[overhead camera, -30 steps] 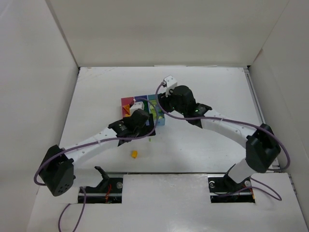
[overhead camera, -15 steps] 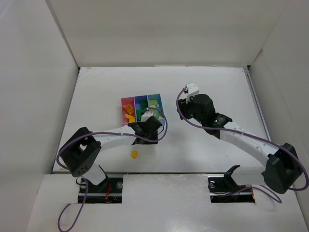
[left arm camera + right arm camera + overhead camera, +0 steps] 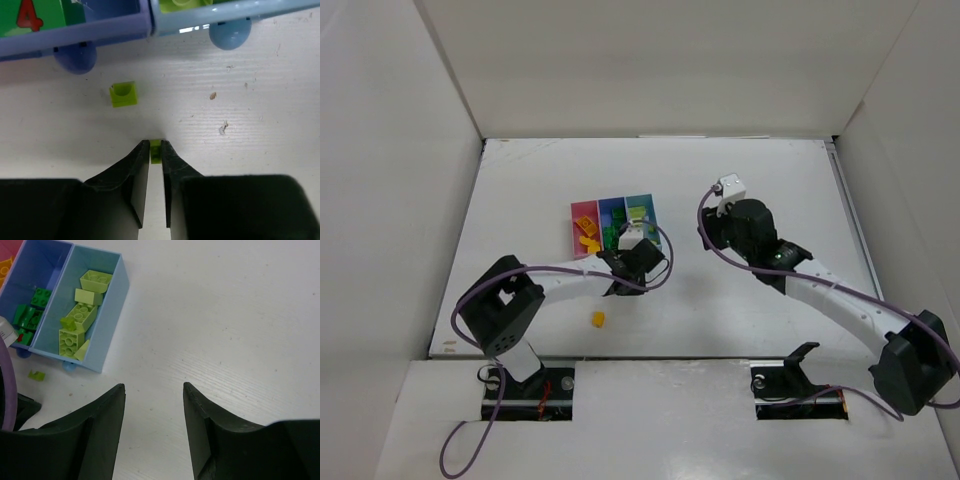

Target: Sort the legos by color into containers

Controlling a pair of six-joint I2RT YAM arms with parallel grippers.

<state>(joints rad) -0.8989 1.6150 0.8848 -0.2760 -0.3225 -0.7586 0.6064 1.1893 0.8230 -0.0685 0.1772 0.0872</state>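
My left gripper (image 3: 155,146) is down at the table just in front of the bins, shut on a tiny lime lego (image 3: 156,150) pinched between its fingertips. A second loose lime lego (image 3: 123,94) lies a little ahead, near the periwinkle bin (image 3: 75,31) and the light blue bin (image 3: 225,11). From above, the pink bin (image 3: 584,226) holds orange legos, the periwinkle bin (image 3: 611,222) dark green ones, and the light blue bin (image 3: 640,214) lime ones. An orange lego (image 3: 598,319) lies alone on the table. My right gripper (image 3: 154,387) hangs open and empty, right of the bins.
White walls enclose the table on three sides. The right arm (image 3: 790,265) stretches across the right half. In the right wrist view, lime bricks (image 3: 80,320) fill the light blue bin and a stray lime lego (image 3: 36,375) lies beside its near corner.
The left gripper has shut on the small lime lego in front of the bins, its arm folding back. The right arm has pulled away from the bins to the right, still open.
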